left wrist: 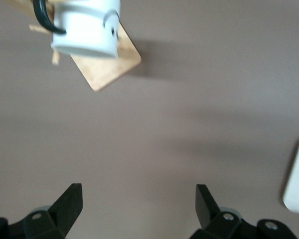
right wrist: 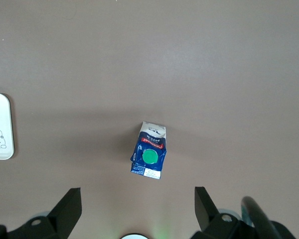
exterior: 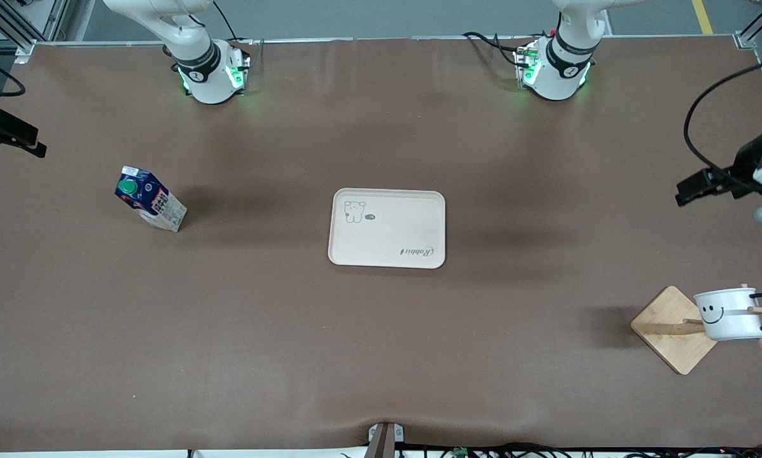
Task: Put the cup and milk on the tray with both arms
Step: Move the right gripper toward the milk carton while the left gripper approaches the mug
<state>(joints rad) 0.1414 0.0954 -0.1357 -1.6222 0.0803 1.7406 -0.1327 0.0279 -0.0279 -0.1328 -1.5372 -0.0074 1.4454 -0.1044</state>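
- Wooden rack [exterior: 673, 331] sits at the left arm's end of the table, down at about four o'clock from the tray [exterior: 387, 228] and well apart from it; its square base is turned like a diamond, with a post and pegs rising from it.
- The cup [exterior: 727, 313] hangs on that rack, a peg threaded through its black loop handle, smiley face showing, clear of the tabletop.
- Nothing else crowds the rack; bare brown table [exterior: 381, 350] all around it.
- The milk [exterior: 150, 198] stands upright on the table toward the right arm's end, at about nine o'clock from the tray and well apart, green cap up.
- The tray lies flat mid-table, cream, animal drawing at one corner and script lettering at the other, and nothing is in it.
- Left gripper [left wrist: 139, 204] hovers over open table near the rack, fingers spread wide, holding nothing; the cup and rack base show in its wrist view, a tray corner at the edge.
- Right gripper [right wrist: 138, 206] hangs over the milk's patch of table, fingers parted wide, empty; the carton sits in line with the gap.
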